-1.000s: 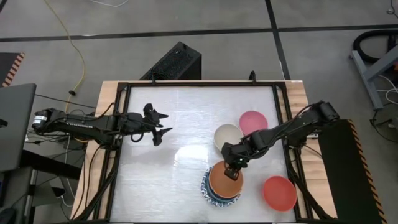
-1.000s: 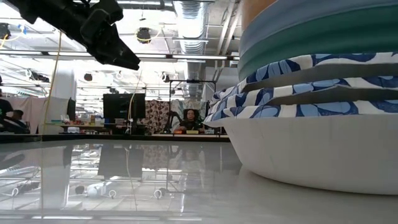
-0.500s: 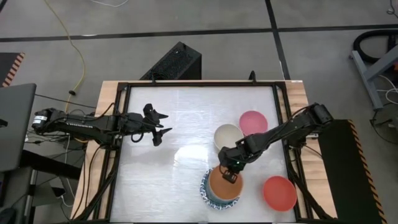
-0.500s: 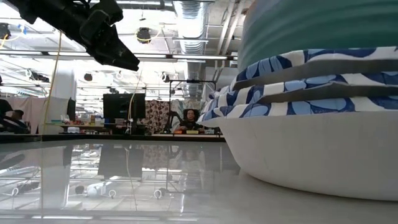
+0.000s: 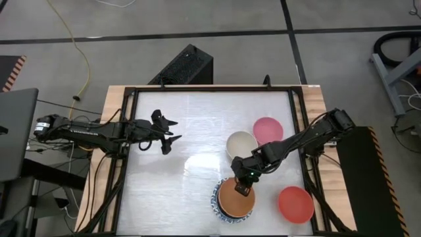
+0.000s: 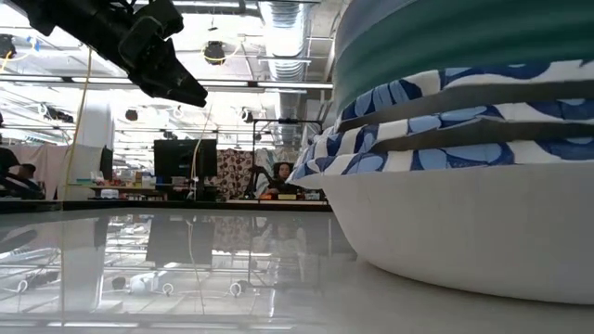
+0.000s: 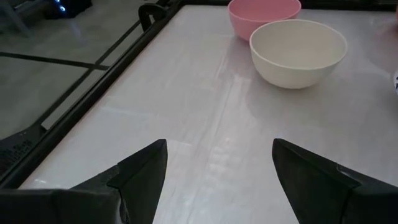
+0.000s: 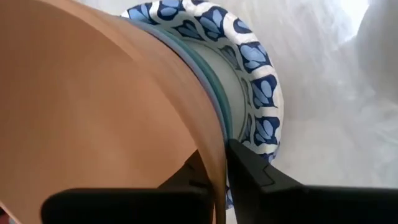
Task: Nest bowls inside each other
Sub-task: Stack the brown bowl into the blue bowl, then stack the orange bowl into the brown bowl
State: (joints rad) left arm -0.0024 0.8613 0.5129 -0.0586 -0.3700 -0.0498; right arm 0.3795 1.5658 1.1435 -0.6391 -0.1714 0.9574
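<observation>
A: What lies at the left?

B: The left gripper [image 5: 168,133], fingers spread wide and holding nothing, hovers above the table [image 5: 197,125].

A: And moving rightward?

B: The orange bowl [image 5: 237,198] sits atop the nested stack [image 6: 464,186] near the front edge. The right gripper [image 5: 243,189] straddles its rim, fingers [image 8: 249,168] barely parted. Cream bowl [image 5: 241,145], pink bowl [image 5: 268,129] and red bowl [image 5: 295,203] stand apart.

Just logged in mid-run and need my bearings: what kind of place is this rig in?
Probably an open lab or workshop. The low view shows exposed ceiling ducts, desks with dark monitors and a seated person; the high view shows grey concrete floor around the black-framed white table.
</observation>
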